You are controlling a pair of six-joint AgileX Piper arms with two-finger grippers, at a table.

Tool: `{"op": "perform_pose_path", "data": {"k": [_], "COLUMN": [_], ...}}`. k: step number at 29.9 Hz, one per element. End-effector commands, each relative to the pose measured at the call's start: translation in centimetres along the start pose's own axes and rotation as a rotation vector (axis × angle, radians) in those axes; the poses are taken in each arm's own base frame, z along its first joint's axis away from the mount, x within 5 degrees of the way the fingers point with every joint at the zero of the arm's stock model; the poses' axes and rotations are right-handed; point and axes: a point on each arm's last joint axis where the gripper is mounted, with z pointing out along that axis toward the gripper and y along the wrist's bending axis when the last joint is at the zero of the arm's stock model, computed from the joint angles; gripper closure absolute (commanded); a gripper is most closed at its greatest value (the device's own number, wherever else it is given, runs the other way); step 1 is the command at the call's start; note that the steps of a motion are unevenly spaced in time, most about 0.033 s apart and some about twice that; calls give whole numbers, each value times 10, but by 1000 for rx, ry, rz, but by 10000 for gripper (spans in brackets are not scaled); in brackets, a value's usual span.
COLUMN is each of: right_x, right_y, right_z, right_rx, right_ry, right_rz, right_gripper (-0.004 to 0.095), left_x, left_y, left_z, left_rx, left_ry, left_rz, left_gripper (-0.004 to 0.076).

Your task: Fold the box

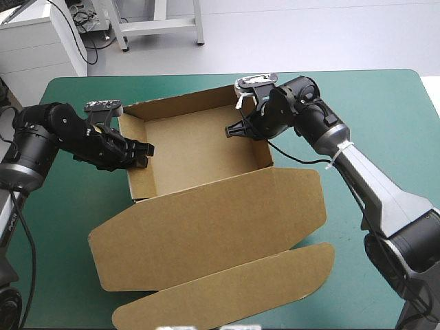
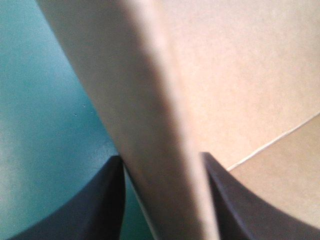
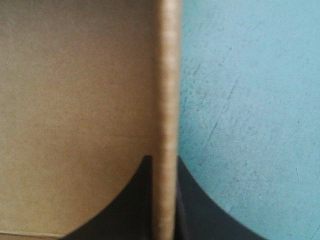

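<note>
The brown box point(image 1: 192, 148) stands as an open tray in the middle of the table. Its lid point(image 1: 213, 227) lies flat toward the near edge. My left gripper point(image 1: 141, 152) reaches over the tray's left wall. In the left wrist view that wall point(image 2: 150, 125) runs between the black fingers point(image 2: 95, 210), and the left gripper point(image 2: 160, 165) is closing on it. My right gripper point(image 1: 237, 129) sits at the right wall near the far corner. In the right wrist view the right gripper point(image 3: 164, 162) is shut on the wall's top edge point(image 3: 167, 100).
The lid's rounded front flap point(image 1: 227, 289) reaches almost to the near edge. Teal-green cover point(image 1: 371, 110) shows to the right of the box and a narrower strip point(image 1: 62, 206) to the left. The right arm slants across the near-right part of the table.
</note>
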Motion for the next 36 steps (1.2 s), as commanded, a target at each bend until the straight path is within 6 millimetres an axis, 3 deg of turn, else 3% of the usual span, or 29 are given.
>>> {"op": "perform_pose_path", "data": {"k": [1,11,16,28,36], "right_x": [-10,-6,-4,0,4], "right_y": [1,0,-1,-2,-6], "right_z": [-33,-32,-32,-32,-32], "right_rx": [-18,2,10,18,59], "right_ry": [-121,-78,-55,-20,32], "right_rz": [5,5,22,36,29], "right_gripper": [908,908,908,908,908], "left_x": [2,-1,-2,-4,-4], "left_y": [-17,-22,-17,4,7], "left_z": [-20,-27,-27,-30,-20], "left_rx": [29,31,-14,-240,-265], "left_ry": [-54,-75,-87,-121,-54], "left_rz": [27,-6,-20,-105,-112], "left_gripper": [519,535,729,731,731]}}
